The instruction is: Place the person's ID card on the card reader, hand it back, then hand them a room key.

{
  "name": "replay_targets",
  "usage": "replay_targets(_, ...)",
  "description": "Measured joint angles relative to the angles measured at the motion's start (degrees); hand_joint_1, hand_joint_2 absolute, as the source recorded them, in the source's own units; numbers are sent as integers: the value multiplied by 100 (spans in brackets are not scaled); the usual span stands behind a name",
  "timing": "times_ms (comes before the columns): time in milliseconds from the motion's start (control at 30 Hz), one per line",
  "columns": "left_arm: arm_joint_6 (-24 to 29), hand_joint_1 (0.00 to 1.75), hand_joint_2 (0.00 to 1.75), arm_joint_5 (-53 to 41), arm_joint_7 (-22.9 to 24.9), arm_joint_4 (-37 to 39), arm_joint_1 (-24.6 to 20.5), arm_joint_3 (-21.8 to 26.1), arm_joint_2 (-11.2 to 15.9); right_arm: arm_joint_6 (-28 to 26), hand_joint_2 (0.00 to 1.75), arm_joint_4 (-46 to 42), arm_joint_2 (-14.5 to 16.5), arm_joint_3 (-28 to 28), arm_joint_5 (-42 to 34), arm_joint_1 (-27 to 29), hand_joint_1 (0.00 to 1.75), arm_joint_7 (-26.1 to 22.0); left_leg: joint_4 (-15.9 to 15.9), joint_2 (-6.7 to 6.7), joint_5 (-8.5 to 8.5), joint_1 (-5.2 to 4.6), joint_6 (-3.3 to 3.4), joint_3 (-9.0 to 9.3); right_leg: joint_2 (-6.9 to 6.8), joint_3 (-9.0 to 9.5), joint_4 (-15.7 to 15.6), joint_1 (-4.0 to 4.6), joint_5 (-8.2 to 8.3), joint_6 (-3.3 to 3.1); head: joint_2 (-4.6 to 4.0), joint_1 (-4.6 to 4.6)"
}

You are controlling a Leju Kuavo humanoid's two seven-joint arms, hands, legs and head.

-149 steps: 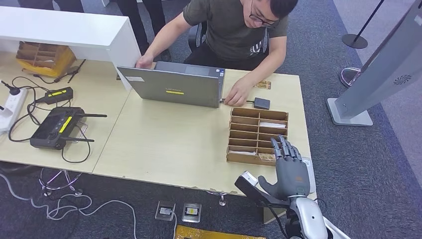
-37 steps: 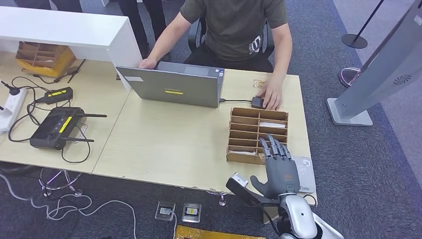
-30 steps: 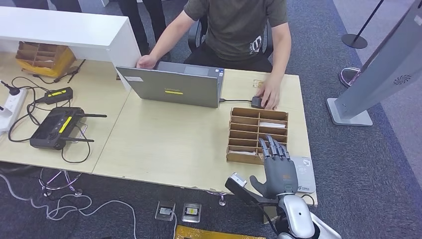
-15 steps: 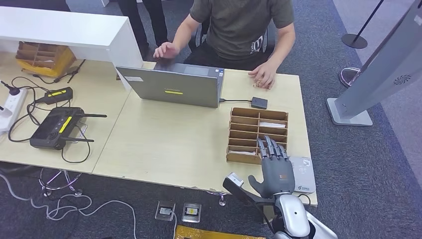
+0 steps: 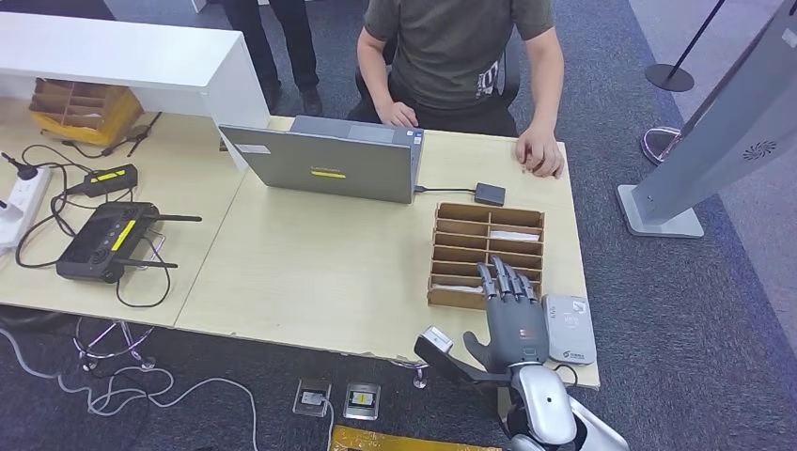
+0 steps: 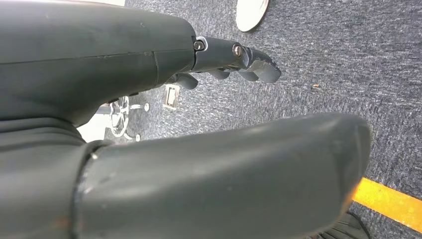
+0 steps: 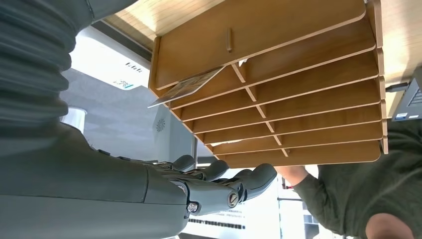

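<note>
While the right hand [image 5: 512,319] hovers empty, fingers spread, beside the card reader [image 5: 569,329], the step looks like taking the person's [image 5: 461,47] card.

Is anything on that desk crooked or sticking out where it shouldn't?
One thing: in the right wrist view a card pokes out of the wooden organizer's end slot at a slant, not tucked in. Otherwise nothing looks spilled or damaged.
</note>
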Motion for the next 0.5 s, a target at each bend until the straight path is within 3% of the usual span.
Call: replay_targets(500,11,0,0,14,1,0,1,0,-2,115,175,41,79,-16,50,-87,0,20,0,0,0,0,0,1,0,0,0,0,0,0,0,-1)
